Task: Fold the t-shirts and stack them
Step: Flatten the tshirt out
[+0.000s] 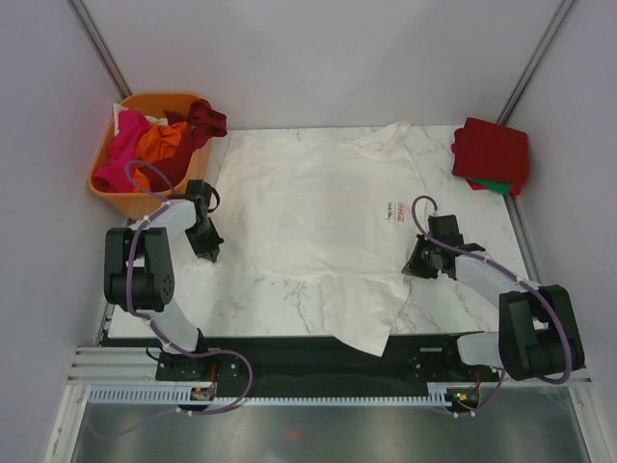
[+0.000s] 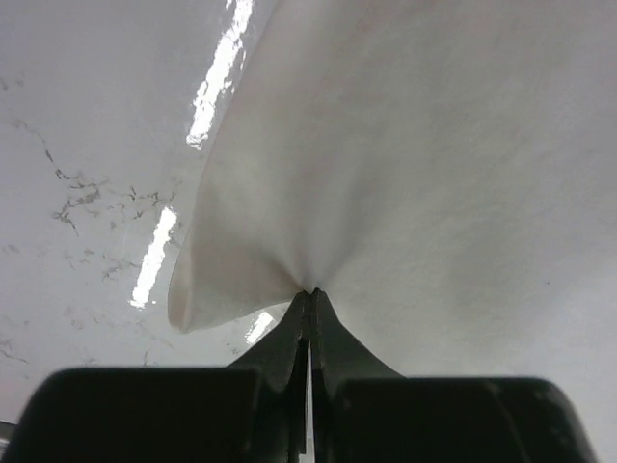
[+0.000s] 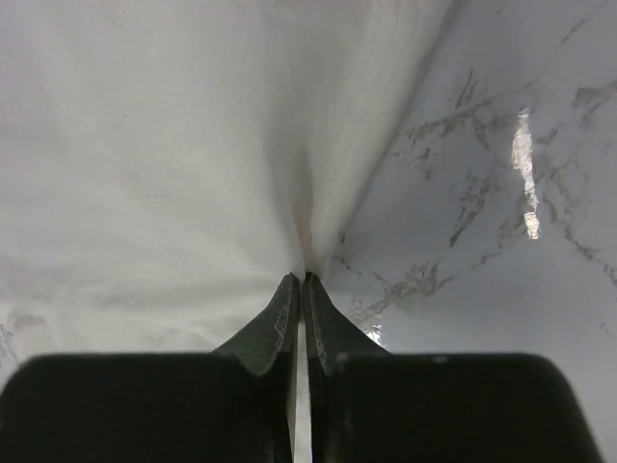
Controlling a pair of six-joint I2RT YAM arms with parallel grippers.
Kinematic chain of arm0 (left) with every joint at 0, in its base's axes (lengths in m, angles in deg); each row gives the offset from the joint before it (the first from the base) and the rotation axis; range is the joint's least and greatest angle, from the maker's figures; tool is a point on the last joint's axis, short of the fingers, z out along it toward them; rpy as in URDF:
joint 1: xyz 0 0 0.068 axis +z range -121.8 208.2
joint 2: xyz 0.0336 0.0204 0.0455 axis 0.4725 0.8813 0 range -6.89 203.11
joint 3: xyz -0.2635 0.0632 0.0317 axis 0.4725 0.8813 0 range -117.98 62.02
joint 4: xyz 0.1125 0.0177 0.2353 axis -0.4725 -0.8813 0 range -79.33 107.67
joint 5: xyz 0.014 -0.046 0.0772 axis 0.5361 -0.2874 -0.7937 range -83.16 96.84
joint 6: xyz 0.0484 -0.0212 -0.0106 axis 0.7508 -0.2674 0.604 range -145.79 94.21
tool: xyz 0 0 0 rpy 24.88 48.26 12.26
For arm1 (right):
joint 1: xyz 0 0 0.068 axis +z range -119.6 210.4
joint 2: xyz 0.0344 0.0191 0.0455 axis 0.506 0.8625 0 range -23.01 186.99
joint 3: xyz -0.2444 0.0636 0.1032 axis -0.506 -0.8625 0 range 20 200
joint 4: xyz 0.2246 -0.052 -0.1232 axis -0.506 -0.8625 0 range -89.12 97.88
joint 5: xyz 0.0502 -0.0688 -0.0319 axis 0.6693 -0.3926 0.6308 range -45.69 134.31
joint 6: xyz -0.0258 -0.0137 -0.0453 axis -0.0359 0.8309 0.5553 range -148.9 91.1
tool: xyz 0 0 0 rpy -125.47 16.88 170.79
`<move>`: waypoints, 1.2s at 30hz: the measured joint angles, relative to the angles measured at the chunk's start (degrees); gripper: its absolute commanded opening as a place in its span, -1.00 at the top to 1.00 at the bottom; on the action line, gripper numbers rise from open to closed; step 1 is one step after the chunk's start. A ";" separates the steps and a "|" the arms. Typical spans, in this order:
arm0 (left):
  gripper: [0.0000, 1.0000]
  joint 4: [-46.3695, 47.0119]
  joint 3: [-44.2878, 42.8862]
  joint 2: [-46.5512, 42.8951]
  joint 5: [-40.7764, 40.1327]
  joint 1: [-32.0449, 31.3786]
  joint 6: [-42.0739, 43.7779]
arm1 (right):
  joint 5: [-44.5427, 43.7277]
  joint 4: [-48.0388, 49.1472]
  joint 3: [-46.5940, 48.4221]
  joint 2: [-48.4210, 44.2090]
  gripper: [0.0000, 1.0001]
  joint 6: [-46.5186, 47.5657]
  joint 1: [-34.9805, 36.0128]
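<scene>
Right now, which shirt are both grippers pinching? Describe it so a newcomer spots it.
On the marble table, between the orange basket far left and the folded red stack far right, the cream-white t-shirt lies spread across the middle. The left gripper and right gripper each pinch one side edge. Only it is pale and unfolded, with a small red print.

White marbled table [image 1: 255, 289], cream-white t-shirt [image 1: 318, 207] lay spread across its middle, one flap hanging over the near edge, folded red t-shirt [image 1: 492, 147] rested on a green one [image 1: 494, 185] at the far right corner, orange basket [image 1: 116, 198] stood at the far left corner.
</scene>
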 measured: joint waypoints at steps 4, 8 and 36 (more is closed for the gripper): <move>0.95 0.96 1.97 -2.34 3.89 0.20 -0.07 | 1.57 -1.20 -0.42 -2.03 1.00 -0.04 -2.69; 0.95 1.68 8.79 -10.64 11.69 1.36 -1.90 | 1.31 -5.35 -0.46 -9.70 1.00 -0.72 -6.71; -0.49 -14.19 10.27 -55.82 32.74 -1.18 -4.04 | 3.58 -14.88 31.76 -6.99 -0.48 -7.82 -13.16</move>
